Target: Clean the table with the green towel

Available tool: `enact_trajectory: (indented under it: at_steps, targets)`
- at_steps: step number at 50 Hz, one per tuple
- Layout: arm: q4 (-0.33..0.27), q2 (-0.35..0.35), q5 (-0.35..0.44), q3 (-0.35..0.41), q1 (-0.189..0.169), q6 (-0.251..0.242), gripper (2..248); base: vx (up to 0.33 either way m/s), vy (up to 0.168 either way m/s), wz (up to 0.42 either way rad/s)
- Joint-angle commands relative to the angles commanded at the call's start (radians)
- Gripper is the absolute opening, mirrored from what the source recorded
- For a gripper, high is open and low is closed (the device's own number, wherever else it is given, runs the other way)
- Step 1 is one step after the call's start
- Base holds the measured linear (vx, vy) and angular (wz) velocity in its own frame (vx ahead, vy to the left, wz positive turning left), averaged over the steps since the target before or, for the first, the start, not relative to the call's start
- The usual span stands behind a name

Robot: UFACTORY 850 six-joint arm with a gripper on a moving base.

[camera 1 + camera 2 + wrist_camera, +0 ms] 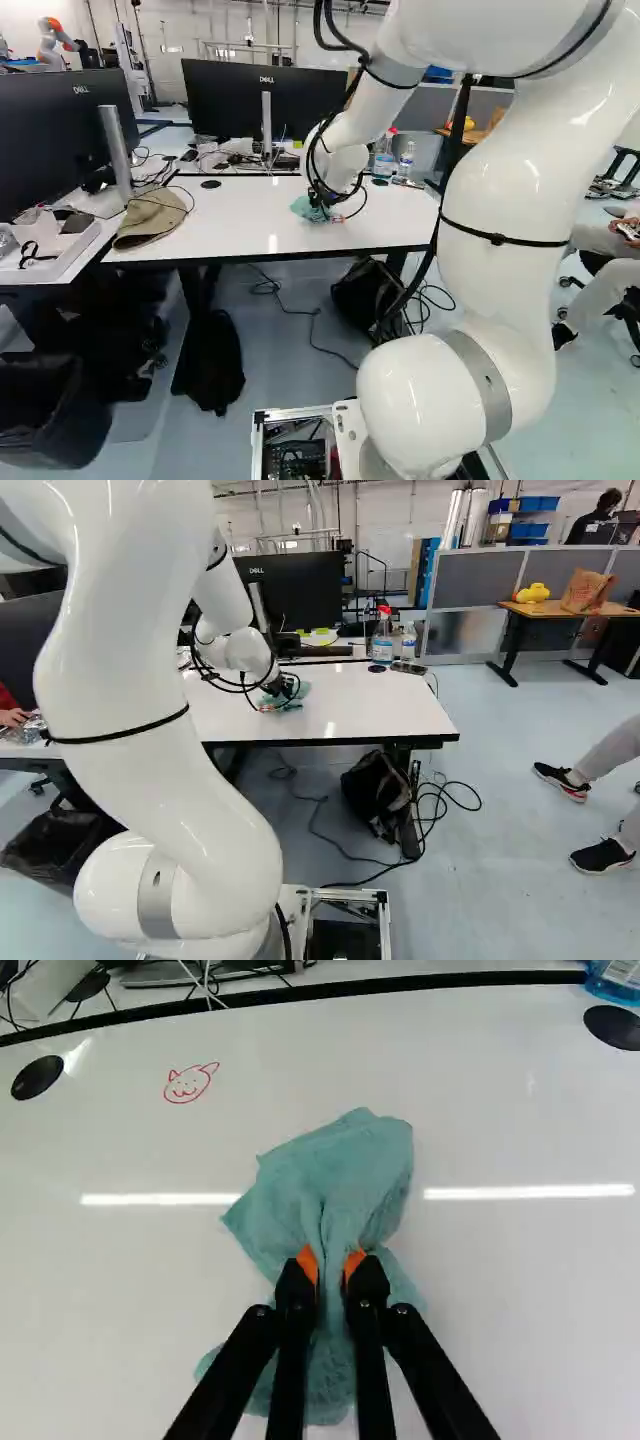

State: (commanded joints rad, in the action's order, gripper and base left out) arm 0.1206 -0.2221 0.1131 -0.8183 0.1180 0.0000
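1. The hand [331,1270] is clamped on a ridge of the green towel [345,1175], spread crumpled on the tabletop [530,1290]; drag could pull it free.
2. Past it, the red doodle [188,1083] might survive if loose folds skim over.
3. Farther out, an overlong sweep could topple the spray bottle [382,643].

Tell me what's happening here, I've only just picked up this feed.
The white arm has the green towel pinched between its fingers, with the cloth bunched and spread on the white table. The job looks unfinished: a small red cat-like doodle is on the tabletop, beyond the towel and off to one side, uncovered. A spray bottle stands near the table's far edge, and a tan cloth item lies at the left of the left base view.
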Motion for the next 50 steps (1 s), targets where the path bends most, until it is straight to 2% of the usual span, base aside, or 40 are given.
enact_trajectory:
  at_steps: [21, 50]
  targets:
    - [0.000, -0.001, -0.034, -0.002, -0.003, 0.000, 47, 0.000, 0.000, 0.000]
    - [0.000, -0.071, -0.034, -0.085, -0.082, 0.000, 47, 0.000, 0.000, 0.000]
